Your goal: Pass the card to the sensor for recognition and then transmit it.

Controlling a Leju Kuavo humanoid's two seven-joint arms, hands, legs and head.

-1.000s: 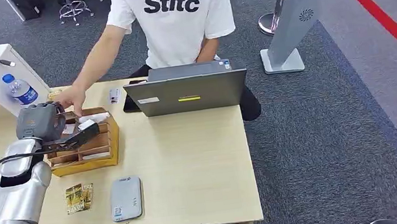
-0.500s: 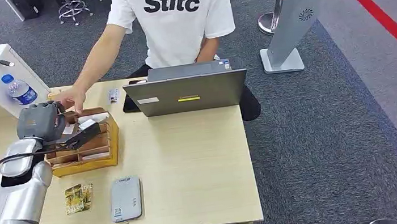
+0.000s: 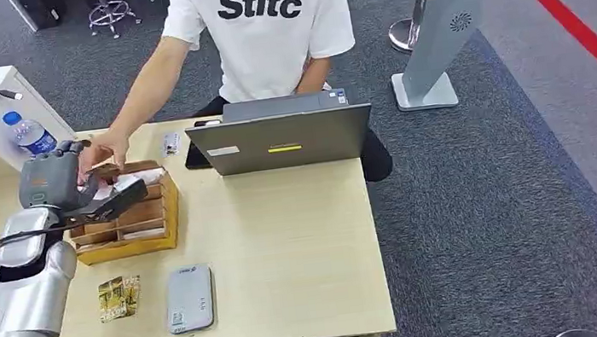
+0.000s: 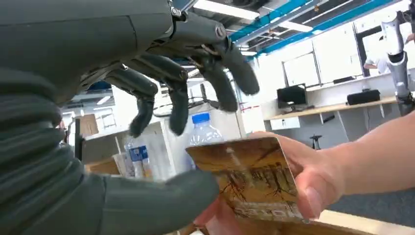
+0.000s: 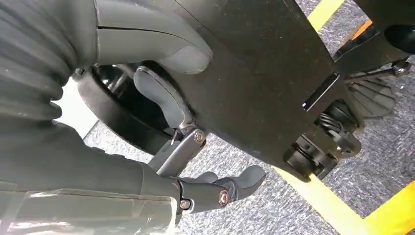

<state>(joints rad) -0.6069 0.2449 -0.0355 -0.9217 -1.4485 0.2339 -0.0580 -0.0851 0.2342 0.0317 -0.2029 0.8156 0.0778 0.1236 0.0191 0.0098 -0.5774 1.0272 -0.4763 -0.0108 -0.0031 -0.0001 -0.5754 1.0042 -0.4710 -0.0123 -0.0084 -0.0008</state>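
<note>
Card (image 4: 249, 178) pinched in a person's hand (image 4: 313, 181) over the wooden card rack (image 3: 126, 228), thumb of the left hand (image 4: 161, 98) seemingly touching its near edge, dark fingers (image 4: 215, 73) spread above, not closed on it. Sensor (image 3: 189, 298) flat near the table's (image 3: 288, 247) front edge, beside a second card (image 3: 119, 297). Right hand (image 5: 195, 161) hanging over carpet, fingers loosely curled, holding nothing.

The person's hand (image 4: 313, 181) covers one end of the brown printed card (image 4: 249, 171); the robot's grey left hand (image 4: 147, 122) hides its lower corner, contact unclear.
</note>
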